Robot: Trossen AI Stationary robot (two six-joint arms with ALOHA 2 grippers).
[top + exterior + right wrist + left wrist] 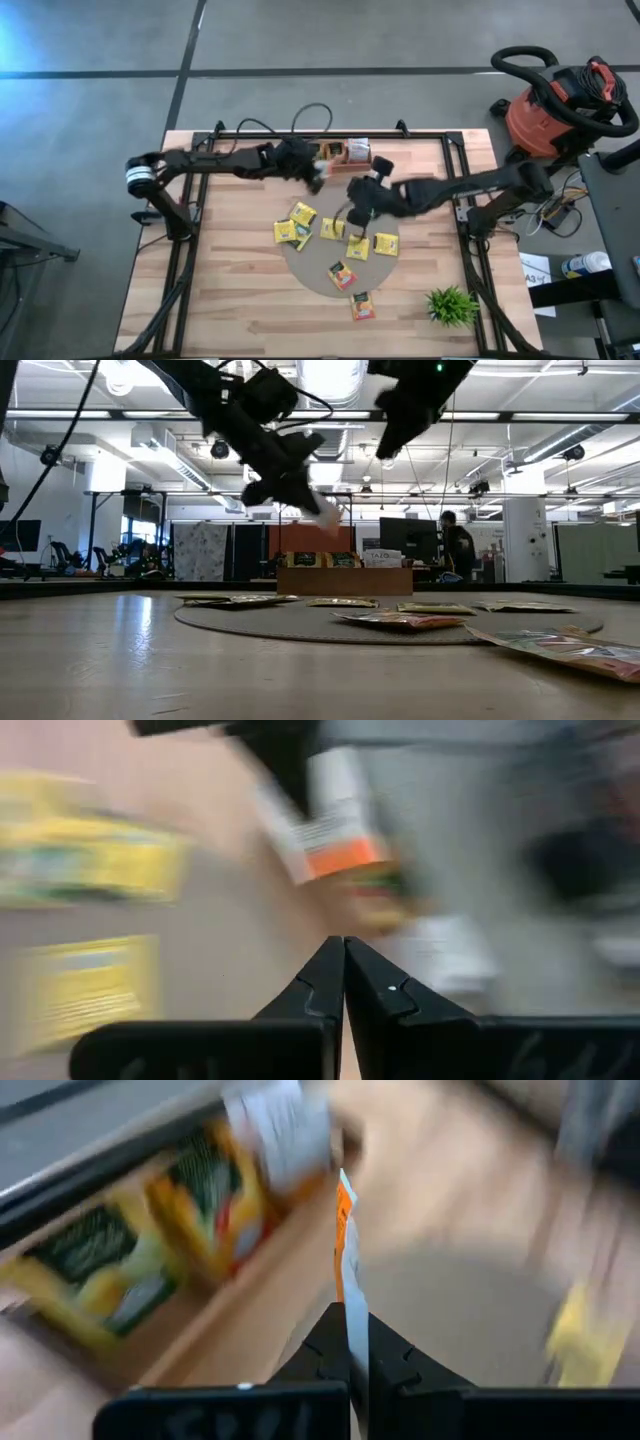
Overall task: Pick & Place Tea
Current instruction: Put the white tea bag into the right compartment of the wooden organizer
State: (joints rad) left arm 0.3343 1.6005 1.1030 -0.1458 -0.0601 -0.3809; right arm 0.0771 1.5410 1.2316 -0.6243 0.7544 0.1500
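Left pincer (316, 181): clamped a white-orange packet (345, 1270), raised beside the tray (345, 152).
Right pincer (358, 229): closed, empty, above the mat (318, 272).
Tea (302, 214): lay scattered on mat and table (220, 290).

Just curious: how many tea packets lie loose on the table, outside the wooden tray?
8. Six packets spread across the round mat, one near its edge, one on the bare table. Others may hide under the right arm.

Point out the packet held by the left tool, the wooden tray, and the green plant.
held tea packet (346, 1270), left wrist view, its thin edge above the fingers.
wooden tray (345, 580), low view, front wall.
green plant (451, 305), high view, leaf centre.
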